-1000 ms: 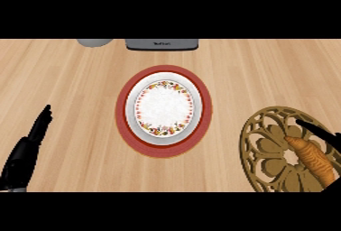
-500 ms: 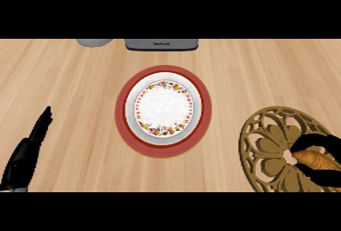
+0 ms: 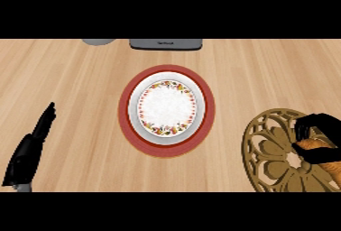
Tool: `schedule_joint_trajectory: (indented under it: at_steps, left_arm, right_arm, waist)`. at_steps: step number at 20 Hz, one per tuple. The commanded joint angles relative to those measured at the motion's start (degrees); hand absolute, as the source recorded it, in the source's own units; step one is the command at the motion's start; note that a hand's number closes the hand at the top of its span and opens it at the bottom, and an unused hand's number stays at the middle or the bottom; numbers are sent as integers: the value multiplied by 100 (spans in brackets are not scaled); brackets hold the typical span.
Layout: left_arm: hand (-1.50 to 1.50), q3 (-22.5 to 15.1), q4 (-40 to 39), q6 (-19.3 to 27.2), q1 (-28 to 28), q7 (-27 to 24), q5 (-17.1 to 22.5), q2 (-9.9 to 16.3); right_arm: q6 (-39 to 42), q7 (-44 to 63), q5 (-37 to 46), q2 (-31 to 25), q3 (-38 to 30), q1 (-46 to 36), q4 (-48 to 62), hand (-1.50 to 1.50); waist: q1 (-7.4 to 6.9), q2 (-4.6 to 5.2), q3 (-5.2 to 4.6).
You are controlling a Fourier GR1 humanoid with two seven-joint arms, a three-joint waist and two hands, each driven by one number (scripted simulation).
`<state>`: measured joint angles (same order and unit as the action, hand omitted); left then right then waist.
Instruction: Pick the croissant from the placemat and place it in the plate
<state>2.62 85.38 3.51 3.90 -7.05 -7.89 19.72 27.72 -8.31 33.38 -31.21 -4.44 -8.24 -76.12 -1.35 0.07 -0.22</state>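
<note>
Since the earlier frame, right hand (image 3: 321, 137) has closed round the croissant (image 3: 313, 145) on the placemat (image 3: 269, 151); left hand unmoved

Right hand sits at the right edge of the frame, fingers curled over the croissant, which shows orange beneath them and rests on the gold openwork placemat at lower right. Left hand (image 3: 36, 137) rests at lower left, fingers straight and pressed together. Flower-rimmed plate (image 3: 168, 108) lies at centre on a red mat (image 3: 128, 117), well apart from the croissant. Grey objects at the top edge cannot be identified
</note>
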Motion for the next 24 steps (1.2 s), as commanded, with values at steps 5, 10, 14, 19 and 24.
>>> schedule_joint_trajectory:
  at_steps: [5,10,14,19,24]
  left_arm:
    - [0,-131,38,-135,-255,60,-38,-28]
    - [0,19,-330,-78,-357,-38,-83,-24]
    - [0,156,-69,-208,-27,-71,75,59]
    - [0,-5,-187,16,-11,-122,-131,-208]
    - [0,199,220,-240,151,283,32,61]
  right_arm:
    - [-1242,-186,1366,-238,311,-2200,1958,150]
    - [-2298,-620,1487,16,15,-3043,2937,150]
    - [-2845,-1082,1234,5,-307,-3173,2633,150]
    - [-2256,-1713,501,136,-466,-3617,1941,150]
    - [-1187,-1320,-147,450,-322,-3343,629,150]
  waist:
    - [-317,116,44]
    - [-122,79,33]
    - [-27,25,29]
    - [72,-16,22]
    - [178,-71,20]
